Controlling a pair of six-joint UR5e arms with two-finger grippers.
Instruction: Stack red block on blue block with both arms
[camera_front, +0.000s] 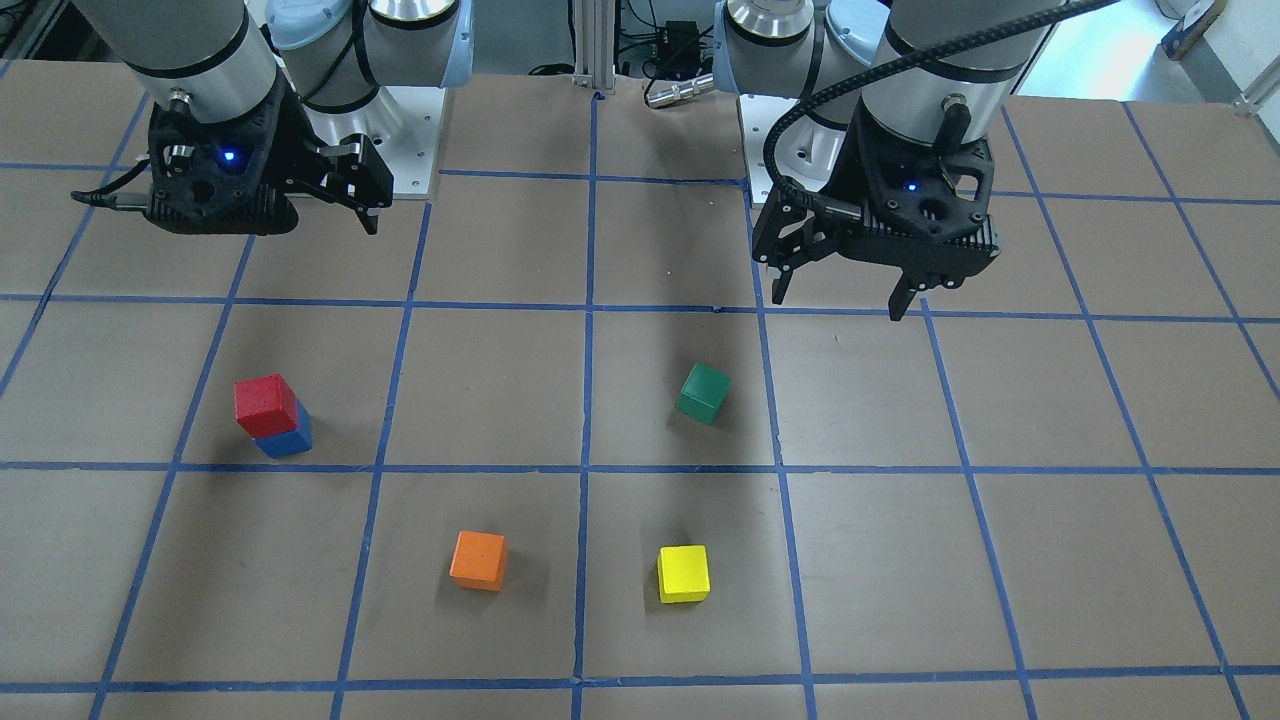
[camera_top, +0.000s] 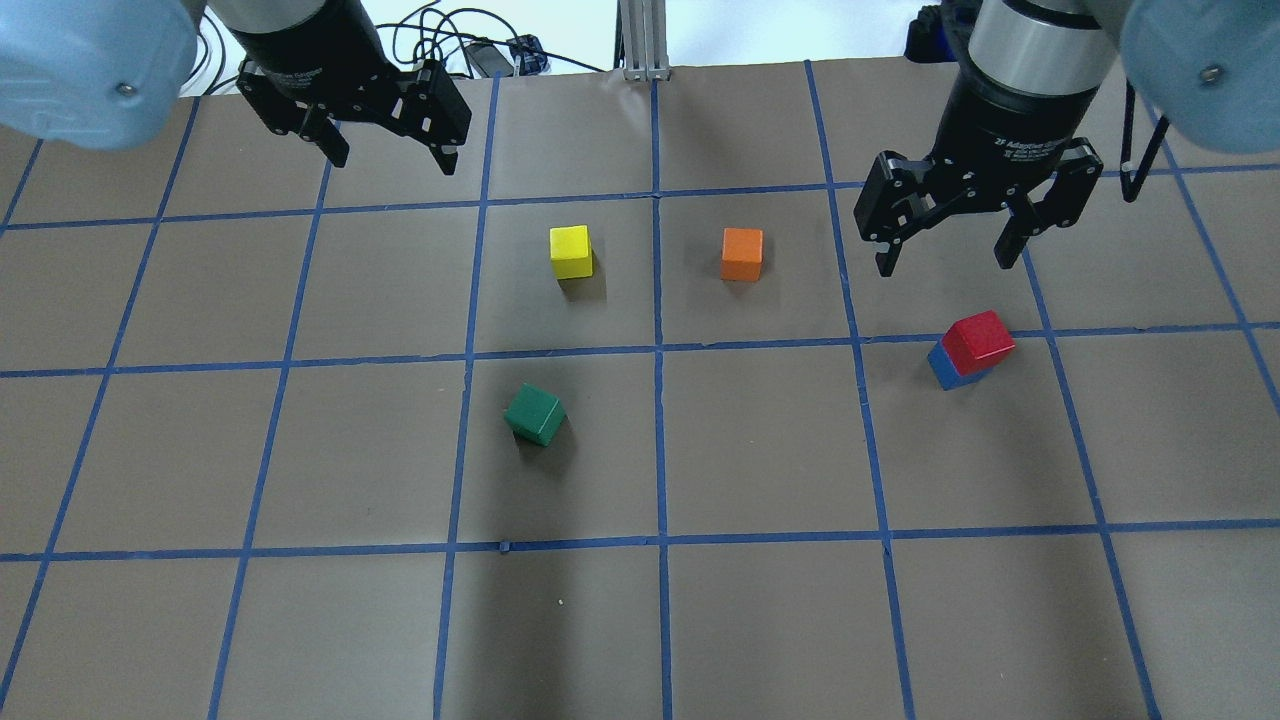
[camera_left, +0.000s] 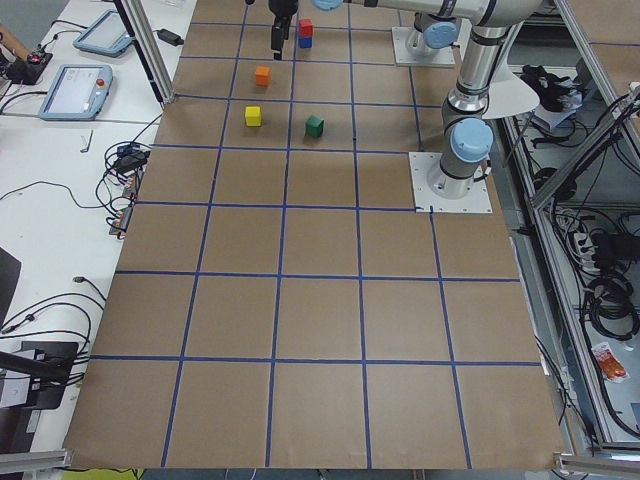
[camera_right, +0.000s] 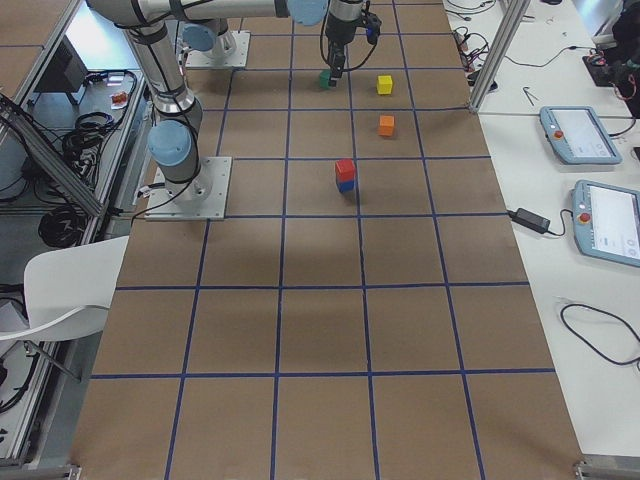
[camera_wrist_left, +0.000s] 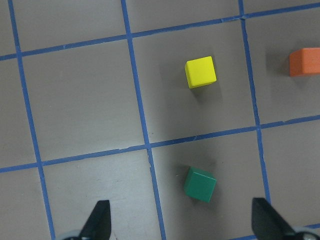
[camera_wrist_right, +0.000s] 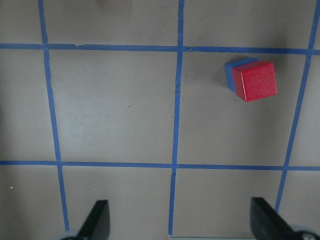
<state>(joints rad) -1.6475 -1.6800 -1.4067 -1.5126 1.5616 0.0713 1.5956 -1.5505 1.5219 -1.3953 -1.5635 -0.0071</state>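
The red block (camera_top: 978, 337) sits on top of the blue block (camera_top: 940, 367), slightly offset, on the right side of the table. The stack also shows in the front view, red block (camera_front: 265, 403) over blue block (camera_front: 288, 438), and in the right wrist view, red block (camera_wrist_right: 256, 81) over blue block (camera_wrist_right: 230, 72). My right gripper (camera_top: 944, 262) is open and empty, raised just beyond the stack and apart from it. My left gripper (camera_top: 393, 160) is open and empty, raised over the far left of the table.
A green cube (camera_top: 535, 414) lies left of centre. A yellow cube (camera_top: 570, 250) and an orange cube (camera_top: 741, 253) lie further out. The brown table (camera_top: 760, 620) carries a blue tape grid. Cables lie past the far edge.
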